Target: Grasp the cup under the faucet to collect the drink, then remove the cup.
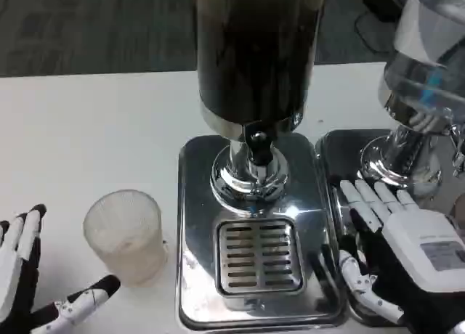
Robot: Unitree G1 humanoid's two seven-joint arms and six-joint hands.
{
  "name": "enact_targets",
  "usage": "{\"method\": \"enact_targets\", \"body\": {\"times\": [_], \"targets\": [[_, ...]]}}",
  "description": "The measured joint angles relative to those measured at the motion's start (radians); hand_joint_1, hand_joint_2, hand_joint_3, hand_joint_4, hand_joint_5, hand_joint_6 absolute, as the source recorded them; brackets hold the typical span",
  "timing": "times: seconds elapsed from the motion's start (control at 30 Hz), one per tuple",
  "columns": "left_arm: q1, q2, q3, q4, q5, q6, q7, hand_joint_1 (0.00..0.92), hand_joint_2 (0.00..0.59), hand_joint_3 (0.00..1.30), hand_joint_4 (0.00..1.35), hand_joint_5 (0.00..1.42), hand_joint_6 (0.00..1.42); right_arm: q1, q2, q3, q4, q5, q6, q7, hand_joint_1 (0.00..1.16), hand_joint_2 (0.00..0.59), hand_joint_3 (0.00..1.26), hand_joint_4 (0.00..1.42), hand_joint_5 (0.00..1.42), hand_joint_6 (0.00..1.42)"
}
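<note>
Flanking two dispensers [256, 94], two empty, spread-fingered hands, left hand [29, 276] near one cup [125, 234], right hand [399, 254].

A drinks-serving test setup, likely a lab or office: two chrome-based beverage dispensers [254, 80] at 12 and 2 o'clock on a white table [87, 131], grey carpet [94, 25] beyond.

Frosted cup [123, 234] left of dispenser base [254, 232], beside open left robot hand [33, 276].
</note>
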Motion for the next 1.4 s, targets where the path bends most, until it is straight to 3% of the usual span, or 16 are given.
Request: {"method": "enact_targets", "body": {"times": [0.57, 0.83, 1.0, 1.07, 1.1, 1.27, 1.4], "targets": [[0.006, -0.025, -0.022, -0.016, 0.027, 0.010, 0.001, 0.000, 0.057, 0.00, 0.00, 0.00, 0.00, -0.005, -0.011, -0.011, 0.017, 0.028, -0.006, 0.001, 0.08, 0.578, 0.00, 0.00, 0.00, 0.00], [0.008, -0.029, 0.024, -0.001, -0.051, -0.061, 0.092, 0.000, 0.067, 0.00, 0.00, 0.00, 0.00, -0.008, 0.003, 0.013, 0.024, 0.015, 0.002, 0.002, 0.08, 0.578, 0.00, 0.00, 0.00, 0.00], [0.014, -0.047, 0.084, 0.003, -0.093, -0.157, 0.242, 0.000, 0.064, 0.13, 0.12, 0.09, 0.01, -0.017, 0.006, 0.024, 0.030, 0.006, 0.005, 0.004, 0.08, 0.579, 0.00, 0.00, 0.00, 0.00], [0.002, -0.060, 0.104, 0.033, -0.144, -0.209, 0.284, 0.000, 0.055, 0.11, 0.13, 0.10, 0.03, -0.026, 0.012, 0.029, 0.034, 0.001, 0.008, 0.004, 0.07, 0.581, 0.00, 0.00, 0.00, 0.00], [-0.011, -0.062, 0.112, 0.067, -0.209, -0.255, 0.282, 0.000, 0.051, 0.02, 0.03, 0.06, 0.01, -0.031, 0.016, 0.031, 0.036, -0.002, 0.010, 0.004, 0.07, 0.581, 0.00, 0.00, 0.00, 0.00], [-0.076, -0.036, 0.122, 0.242, -0.438, -0.389, 0.161, 0.000, 0.013, 0.00, 0.00, 0.00, 0.00, -0.044, 0.038, 0.037, 0.051, -0.007, 0.023, -0.001, 0.07, 0.582, 0.00, 0.00, 0.00, 0.00], [-0.133, 0.016, 0.107, 0.356, -0.490, -0.465, 0.069, 0.000, 0.000, 0.00, 0.00, 0.00, 0.00, -0.065, 0.053, 0.039, 0.071, -0.009, 0.037, -0.005, 0.07, 0.580, 0.00, 0.00, 0.00, 0.00]]}}
